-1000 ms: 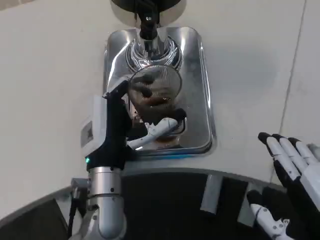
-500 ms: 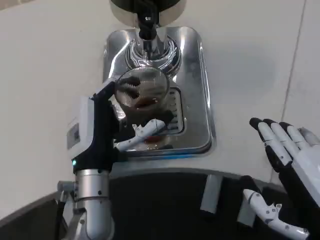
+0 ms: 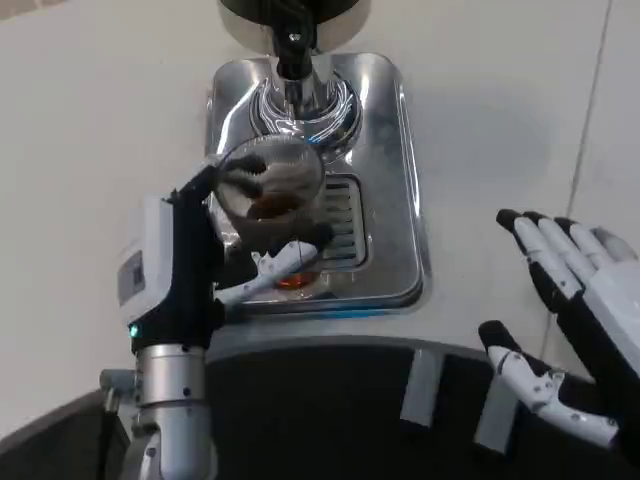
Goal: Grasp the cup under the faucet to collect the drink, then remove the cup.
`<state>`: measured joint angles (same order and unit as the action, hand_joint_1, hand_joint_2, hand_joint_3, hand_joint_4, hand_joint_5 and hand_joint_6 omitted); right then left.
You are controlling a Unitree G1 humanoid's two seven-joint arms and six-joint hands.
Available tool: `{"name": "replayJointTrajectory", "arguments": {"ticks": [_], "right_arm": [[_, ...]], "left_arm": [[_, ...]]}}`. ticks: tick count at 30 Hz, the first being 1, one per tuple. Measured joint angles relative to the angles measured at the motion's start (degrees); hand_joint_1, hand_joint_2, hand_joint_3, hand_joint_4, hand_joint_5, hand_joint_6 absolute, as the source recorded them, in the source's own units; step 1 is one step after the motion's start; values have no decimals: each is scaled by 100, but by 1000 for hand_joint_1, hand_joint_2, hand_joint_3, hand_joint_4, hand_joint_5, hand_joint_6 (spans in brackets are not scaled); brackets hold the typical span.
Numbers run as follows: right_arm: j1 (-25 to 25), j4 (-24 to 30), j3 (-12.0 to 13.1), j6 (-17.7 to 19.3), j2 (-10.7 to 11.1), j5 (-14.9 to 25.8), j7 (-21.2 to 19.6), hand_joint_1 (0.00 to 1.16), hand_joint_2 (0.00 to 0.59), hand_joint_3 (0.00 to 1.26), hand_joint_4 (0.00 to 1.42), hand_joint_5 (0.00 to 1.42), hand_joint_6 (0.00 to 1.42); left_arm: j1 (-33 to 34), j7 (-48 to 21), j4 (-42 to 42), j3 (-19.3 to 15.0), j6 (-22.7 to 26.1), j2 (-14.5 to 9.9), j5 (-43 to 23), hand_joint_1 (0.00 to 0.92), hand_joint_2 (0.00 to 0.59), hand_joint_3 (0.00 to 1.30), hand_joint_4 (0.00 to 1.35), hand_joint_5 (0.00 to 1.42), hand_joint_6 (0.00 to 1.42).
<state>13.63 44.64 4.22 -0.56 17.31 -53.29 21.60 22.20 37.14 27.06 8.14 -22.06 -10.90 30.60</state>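
On the left, the silver forearm rises from the bottom edge, its lower end cut off there, and ends in the left hand (image 3: pixel 205 250), seen edge-on with its white back turned leftward. Its fingers wrap around the cup (image 3: pixel 270 180): a white thumb crosses in front of the cup's lower part, while the other fingers are hidden behind or seen dimly through the clear wall. The cup is held at the left front of the tray, tilted a little, below and left of the faucet rather than straight under it. Brown drink sits in its bottom; how full it is is hard to judge through the glare and reflections.

The tray (image 3: pixel 395 180) is shiny metal with a slotted grate (image 3: pixel 343 225) partly covered by the cup and thumb. An orange-brown spot shows near the tray's front edge under the thumb; whether it is a spill or a reflection cannot be told. The faucet (image 3: pixel 293 60) stands at the tray's back, its dark top cut by the upper edge.

At the right, the right hand (image 3: pixel 570 300) hovers over the white table (image 3: pixel 90 150), well apart from the tray, fingers spread and holding nothing; its wrist runs out of frame.
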Motion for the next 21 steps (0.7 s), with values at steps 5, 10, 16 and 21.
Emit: {"name": "replayJointTrajectory", "arguments": {"ticks": [5, 10, 16, 21], "right_arm": [[-168, -98, 5, -9, 120, 83, -4, 135, 503, 0, 0, 0, 0], [-203, -128, 3, 49, 190, 98, -135, 139, 518, 0, 0, 0, 0], [196, -71, 10, 466, 339, 242, -409, 135, 525, 0, 0, 0, 0], [534, 85, -9, 676, 359, 267, -471, 128, 529, 0, 0, 0, 0]], "left_arm": [[-238, -67, -318, -30, 7, -44, 113, 723, 56, 1250, 1236, 1360, 1424], [-661, -244, -850, -119, -18, -183, 113, 723, 56, 1251, 1236, 1360, 1424], [-1109, -510, -1615, -264, -93, -260, 96, 723, 56, 1251, 1247, 1360, 1424], [-1356, -758, -2001, -301, -182, -275, 72, 723, 56, 1251, 1247, 1360, 1424]]}}
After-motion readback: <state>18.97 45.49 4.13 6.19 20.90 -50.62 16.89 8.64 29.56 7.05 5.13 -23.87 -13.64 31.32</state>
